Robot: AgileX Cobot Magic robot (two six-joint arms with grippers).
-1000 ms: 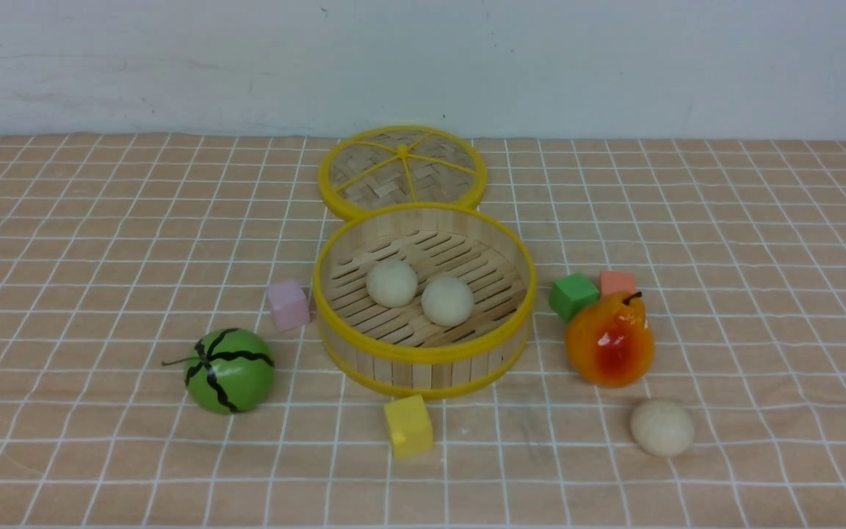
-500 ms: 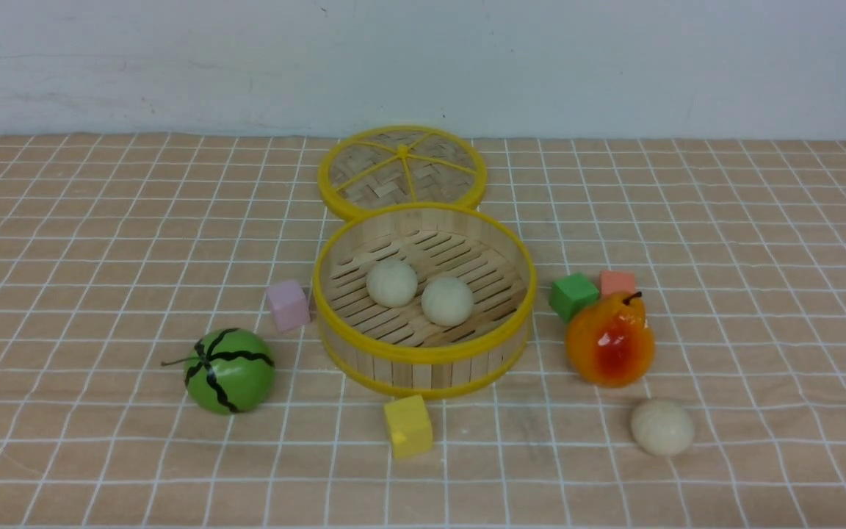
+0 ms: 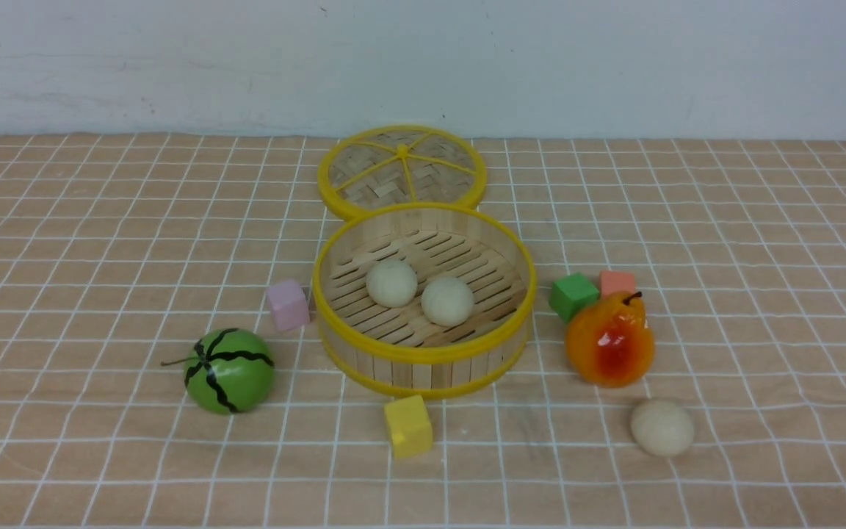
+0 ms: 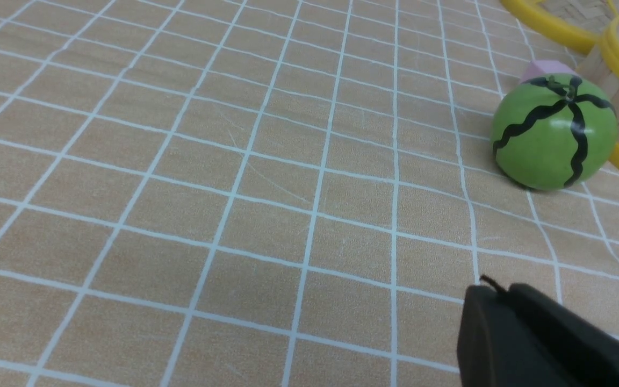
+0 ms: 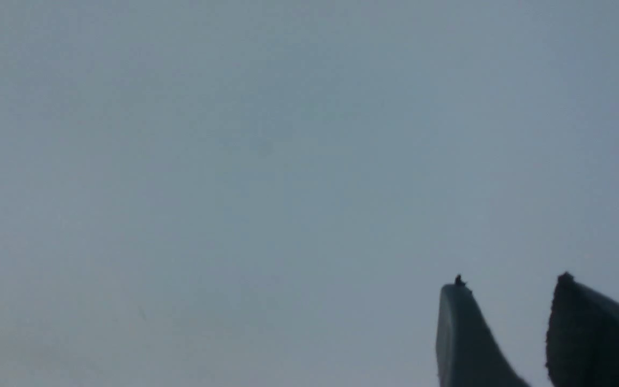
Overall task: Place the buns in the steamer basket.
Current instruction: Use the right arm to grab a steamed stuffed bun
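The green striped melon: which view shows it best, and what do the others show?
The left wrist view: the melon appears large and whole, stripes and stem clear. The front view shows the melon whole but smaller. The right wrist view misses it.

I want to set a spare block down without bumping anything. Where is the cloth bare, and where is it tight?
Bare: the stretch left of the melon and pink cube; right of the pear and loose bun; both sides of the woven lid. Crowded: around the steamer basket, yellow cube in front, green cube and orange cube by the pear.
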